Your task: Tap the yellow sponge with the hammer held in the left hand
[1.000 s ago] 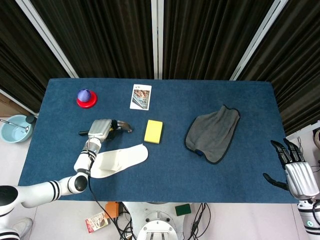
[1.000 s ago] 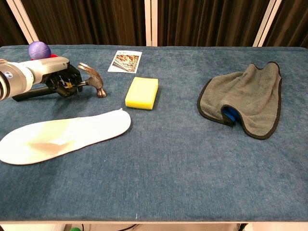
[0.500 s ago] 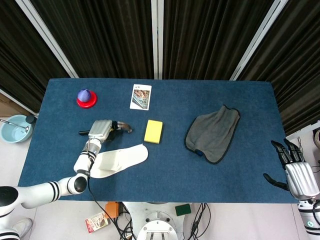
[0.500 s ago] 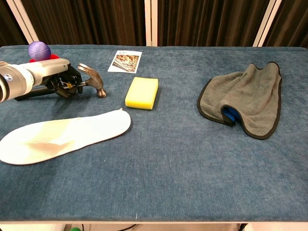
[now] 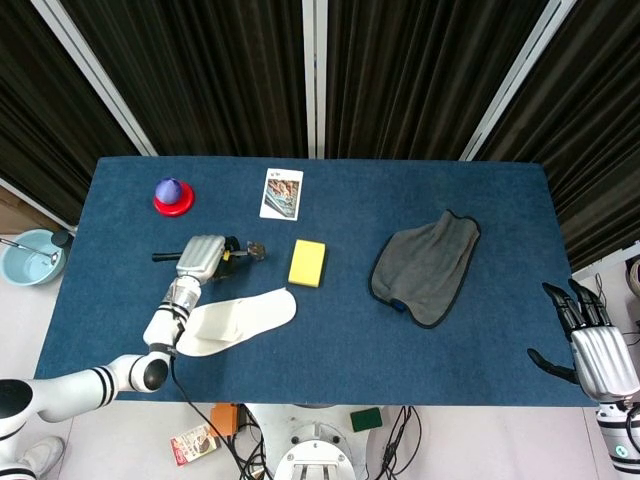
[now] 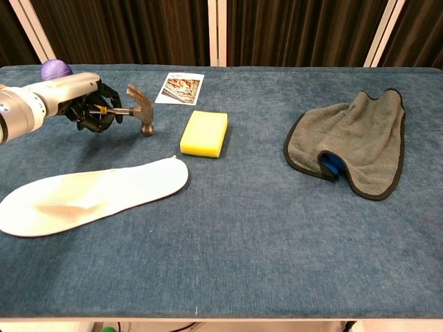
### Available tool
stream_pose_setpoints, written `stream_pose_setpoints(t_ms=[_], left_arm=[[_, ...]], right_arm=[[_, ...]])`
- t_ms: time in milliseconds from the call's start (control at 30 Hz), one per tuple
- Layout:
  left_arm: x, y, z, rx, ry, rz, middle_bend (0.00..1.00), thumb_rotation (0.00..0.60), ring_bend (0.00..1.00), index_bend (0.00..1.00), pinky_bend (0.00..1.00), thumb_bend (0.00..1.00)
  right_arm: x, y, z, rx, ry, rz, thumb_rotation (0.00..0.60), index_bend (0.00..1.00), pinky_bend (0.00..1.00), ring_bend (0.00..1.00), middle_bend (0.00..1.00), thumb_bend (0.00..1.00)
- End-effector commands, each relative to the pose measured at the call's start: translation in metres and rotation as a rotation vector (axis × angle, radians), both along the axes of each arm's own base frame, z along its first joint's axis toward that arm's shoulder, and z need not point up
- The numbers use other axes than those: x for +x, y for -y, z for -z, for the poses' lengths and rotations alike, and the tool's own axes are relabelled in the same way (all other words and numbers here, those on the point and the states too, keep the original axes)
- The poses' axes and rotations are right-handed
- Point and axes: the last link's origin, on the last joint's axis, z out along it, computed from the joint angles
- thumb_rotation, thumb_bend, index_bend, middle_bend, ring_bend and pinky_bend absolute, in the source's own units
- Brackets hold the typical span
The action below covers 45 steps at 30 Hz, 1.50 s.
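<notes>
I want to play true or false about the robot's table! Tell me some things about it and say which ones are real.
1. The left hand holds the hammer. True.
2. The hammer head is resting on the yellow sponge. False: it is to the left of the sponge, with bare table between them.
3. The grey cloth lies right of the sponge. True.
4. The right hand holds the white insole. False: it holds nothing, with its fingers apart, off the table's right edge; the insole lies flat on the table near the left hand.
5. A purple ball sits on a red base. True.
</notes>
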Motion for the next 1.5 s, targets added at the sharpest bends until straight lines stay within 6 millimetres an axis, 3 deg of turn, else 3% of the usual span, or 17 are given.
stream_pose_setpoints(t_ms=[33,400,733,1100,1500], left_arm=[[0.001,0.001,-0.006,0.023,0.050,0.029,0.73,0.600,0.63,0.75,0.69,0.97],[0.027,0.006,-0.020,-0.030,0.190,0.135,0.77,0.600,0.71,0.79,0.81,1.00],[0.048,-0.001,-0.019,-0.088,0.264,0.201,0.84,0.600,0.80,0.84,0.89,1.00],[0.060,-0.009,-0.005,-0.176,0.234,0.236,0.89,0.600,0.87,0.88,0.92,1.00],[0.054,-0.021,0.026,-0.255,0.146,0.156,0.91,0.600,0.89,0.90,0.92,1.00]], right_arm=[[0.000,-0.001,0.000,0.002,-0.003,0.002,0.600,0.01,0.11,0.00,0.13,0.15],[0.002,-0.001,0.000,0.009,-0.008,0.002,0.600,0.01,0.11,0.00,0.14,0.15],[0.001,-0.003,0.001,0.013,-0.013,0.016,0.600,0.02,0.11,0.00,0.14,0.15],[0.000,-0.006,0.002,0.007,-0.015,0.036,0.600,0.03,0.11,0.00,0.15,0.15],[-0.001,-0.007,0.003,0.012,-0.020,0.051,0.600,0.03,0.11,0.00,0.15,0.15]])
